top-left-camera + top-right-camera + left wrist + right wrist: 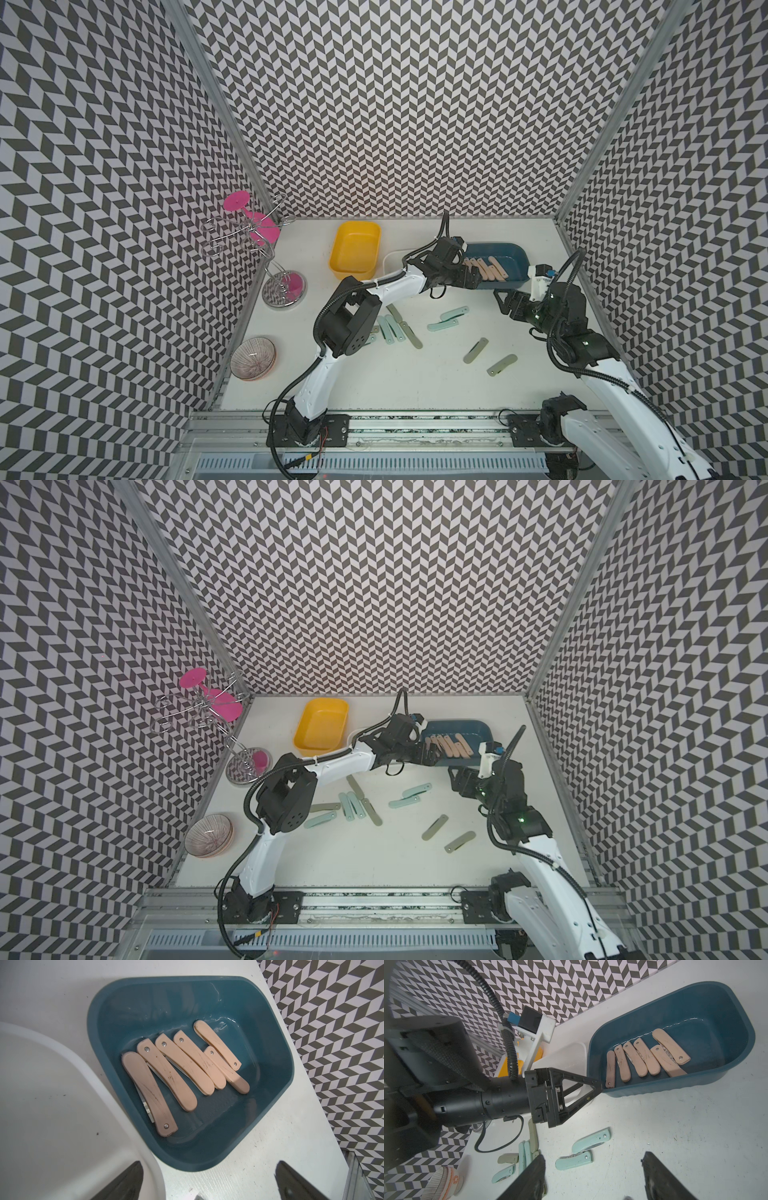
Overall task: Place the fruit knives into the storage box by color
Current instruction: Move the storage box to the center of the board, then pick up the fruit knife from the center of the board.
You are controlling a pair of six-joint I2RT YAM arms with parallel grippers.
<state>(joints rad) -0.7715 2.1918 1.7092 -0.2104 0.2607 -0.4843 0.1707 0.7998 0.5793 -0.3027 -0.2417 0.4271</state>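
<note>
- Fruit knives: six peach-pink ones lie flat inside the blue storage box, side by side and partly overlapping. Mint knives and sage knives lie loose on the table, on the robot's side of the box.
- Both wrist views show rivets and dark scuffs on the peach handles. In both top views the left gripper hides part of that row.
- Only the right wrist view shows the left gripper side-on, its tip at the box rim next to the white box.
- Left arm: elbow raised, forearm stretched toward the box, jaws spread wide and empty.
- Right gripper: over the table just beside the box, jaws apart with nothing between them.
</note>
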